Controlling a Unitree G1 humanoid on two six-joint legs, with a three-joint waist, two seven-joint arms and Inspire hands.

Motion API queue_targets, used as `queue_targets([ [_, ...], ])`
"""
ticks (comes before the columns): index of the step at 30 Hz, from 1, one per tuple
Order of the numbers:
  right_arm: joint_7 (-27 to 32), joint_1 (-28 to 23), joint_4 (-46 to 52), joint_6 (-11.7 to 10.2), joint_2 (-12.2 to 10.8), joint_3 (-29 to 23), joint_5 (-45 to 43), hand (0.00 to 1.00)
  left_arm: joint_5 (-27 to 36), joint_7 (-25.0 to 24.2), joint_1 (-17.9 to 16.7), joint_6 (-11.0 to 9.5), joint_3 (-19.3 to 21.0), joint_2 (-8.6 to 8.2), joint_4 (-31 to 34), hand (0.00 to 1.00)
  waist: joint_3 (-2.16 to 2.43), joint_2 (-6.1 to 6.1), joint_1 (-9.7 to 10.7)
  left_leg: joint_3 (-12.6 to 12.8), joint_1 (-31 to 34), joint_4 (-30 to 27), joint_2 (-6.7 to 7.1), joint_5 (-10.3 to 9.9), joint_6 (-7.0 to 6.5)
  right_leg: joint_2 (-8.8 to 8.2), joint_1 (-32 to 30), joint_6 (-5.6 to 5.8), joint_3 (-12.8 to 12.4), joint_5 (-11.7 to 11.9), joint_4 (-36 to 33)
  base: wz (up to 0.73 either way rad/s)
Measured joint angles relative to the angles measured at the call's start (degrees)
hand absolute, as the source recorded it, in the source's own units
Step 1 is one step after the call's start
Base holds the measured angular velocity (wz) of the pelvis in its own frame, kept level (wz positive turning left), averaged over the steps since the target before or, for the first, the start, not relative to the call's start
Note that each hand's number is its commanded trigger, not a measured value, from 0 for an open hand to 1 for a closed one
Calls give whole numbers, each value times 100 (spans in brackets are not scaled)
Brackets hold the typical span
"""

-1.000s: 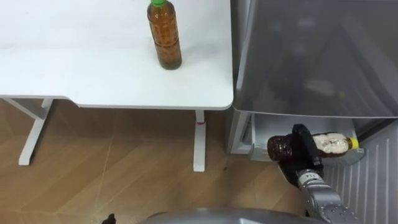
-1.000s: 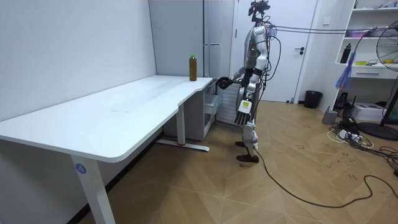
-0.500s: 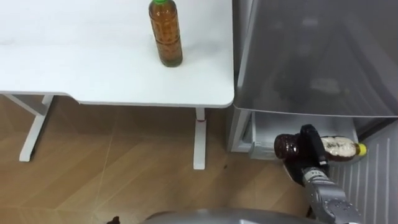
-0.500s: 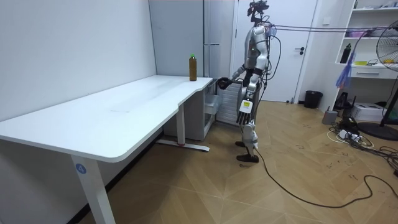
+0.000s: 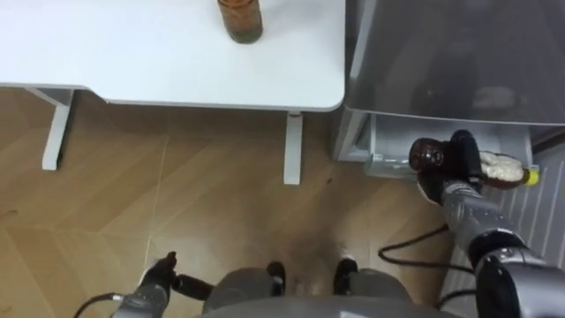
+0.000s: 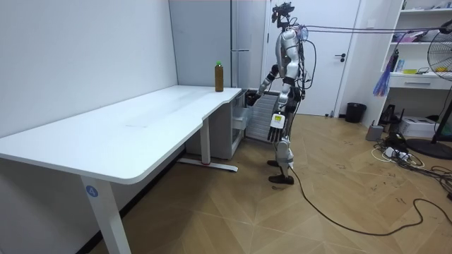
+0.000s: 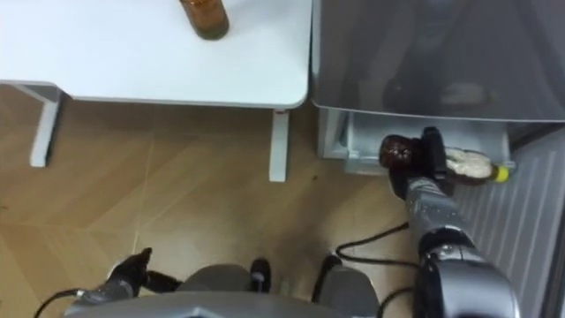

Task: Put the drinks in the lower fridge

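My right hand (image 5: 463, 164) is shut on a dark drink bottle (image 5: 429, 155) with a pale label and yellow cap. It holds the bottle on its side at the front of the open lower fridge compartment (image 5: 388, 148); whether the bottle rests on anything I cannot tell. A second bottle of brown tea (image 5: 241, 18) with a green cap stands upright on the white table (image 5: 132, 62), near the edge by the fridge. My left hand (image 5: 157, 276) hangs open at my side. In the room view I stand upright facing the fridge (image 6: 247, 42), right arm reaching in.
The grey upper fridge door (image 5: 459, 53) is closed above the compartment. A white ribbed panel (image 5: 530, 234) of the open lower door stands to my right. The table's legs (image 5: 294, 159) stand on bare wooden floor (image 5: 177, 212) on my left.
The eye views have shifted down. My right hand has lowered the dark bottle a little at the lower compartment. The tea bottle has not moved.
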State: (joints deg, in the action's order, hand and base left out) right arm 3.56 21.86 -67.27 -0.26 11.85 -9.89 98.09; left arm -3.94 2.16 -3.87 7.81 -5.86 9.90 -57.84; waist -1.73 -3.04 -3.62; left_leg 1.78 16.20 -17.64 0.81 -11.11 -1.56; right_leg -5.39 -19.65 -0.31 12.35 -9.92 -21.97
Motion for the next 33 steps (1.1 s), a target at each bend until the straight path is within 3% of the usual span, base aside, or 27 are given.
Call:
queue_targets([
  [5, 73, 787, -444, 239, 481, -45, -96, 100, 11, 4, 148, -77, -130, 75, -173, 0, -46, 69, 5, 30, 460, -62, 94, 105, -36, -130, -556, -9, -27, 5, -258, 2],
  [8, 94, 876, -447, 282, 651, -92, -243, 100, 128, 7, 178, -84, -137, 118, -331, 0, -61, 91, 2, 42, 706, -220, 119, 106, -38, -184, -781, -12, -36, 7, -394, 3],
  [16, 101, 1401, -442, 275, 905, -96, -769, 100, 172, 15, 433, -83, -362, 279, -400, 0, -113, 151, 4, 74, 1683, -1002, 221, 48, -83, -383, -1737, -57, -148, -171, -1153, 8],
  [20, 142, 1568, -432, 276, 1017, -68, -924, 100, 208, 64, 433, -74, -452, 362, -397, 0, -118, 154, -72, 100, 2055, -1373, 190, -71, -63, -419, -2080, -101, -156, -273, -1529, 4],
  [28, 641, 1916, -360, 264, 1202, 28, -959, 100, 222, 398, 412, -163, -633, 356, -413, 0, -121, 177, -174, 152, 2407, -1567, 183, -52, -36, -523, -2463, -208, -143, -262, -1787, 0],
  [29, 704, 2006, -359, 264, 1214, 28, -959, 71, 220, 398, 419, -187, -636, 356, -407, 0, -117, 182, -157, 155, 2475, -1577, 181, -45, -33, -523, -2531, -217, -142, -246, -1790, 0],
  [30, 733, 2040, -359, 264, 1223, 29, -952, 22, 221, 398, 423, -193, -639, 356, -405, 0, -116, 184, -154, 156, 2506, -1581, 179, -39, -35, -521, -2557, -222, -142, -236, -1789, 0],
  [31, 782, 2075, -359, 264, 1239, 34, -936, 5, 221, 397, 421, -196, -654, 356, -405, 0, -115, 188, -153, 156, 2538, -1588, 176, -37, -36, -517, -2580, -223, -143, -228, -1785, 0],
  [33, 871, 2107, -324, 264, 1255, 34, -909, 0, 220, 397, 415, -192, -675, 357, -405, 0, -110, 194, -152, 195, 2567, -1588, 165, -36, -40, -515, -2610, -216, -151, -224, -1781, 0],
])
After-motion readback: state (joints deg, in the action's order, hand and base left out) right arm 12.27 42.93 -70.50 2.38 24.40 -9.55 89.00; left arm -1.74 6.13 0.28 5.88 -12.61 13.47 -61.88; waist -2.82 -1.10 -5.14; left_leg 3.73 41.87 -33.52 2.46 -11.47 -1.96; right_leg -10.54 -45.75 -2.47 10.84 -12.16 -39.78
